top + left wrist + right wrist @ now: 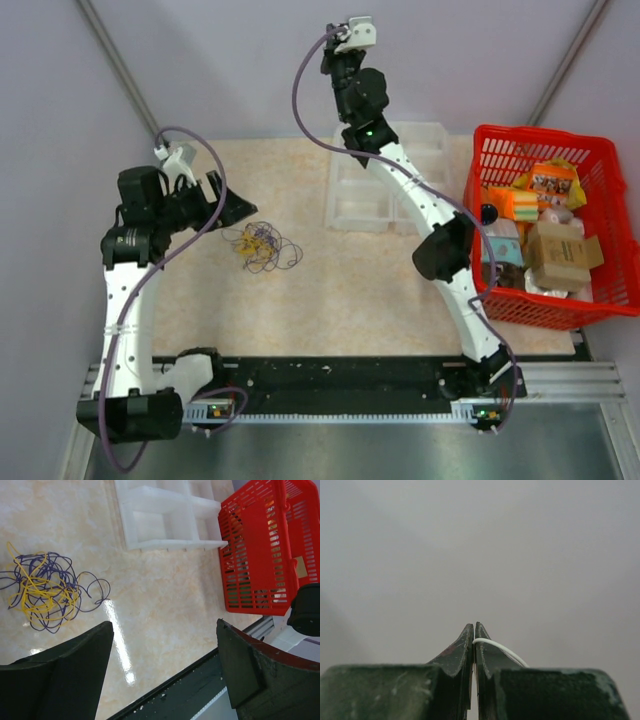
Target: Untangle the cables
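Note:
The cables (262, 243) lie as a small loopy tangle of thin dark purple and yellow wires on the beige tabletop, left of centre. The left wrist view has the same tangle (45, 592) at the left edge. My left gripper (228, 203) hovers just up and left of the tangle, open wide; nothing is between its fingers in the left wrist view (165, 625). My right gripper (350, 38) is raised high at the back, pointing at the blank wall. It is shut (473, 626) on a thin white wire (500, 647) that curves out over its right finger.
A white compartment tray (385, 180) (160, 515) sits at the back centre of the table. A red basket (510, 150) (260, 555) holding boxes and packets stands on the right. A black rail (330, 375) runs along the near edge between the arm bases.

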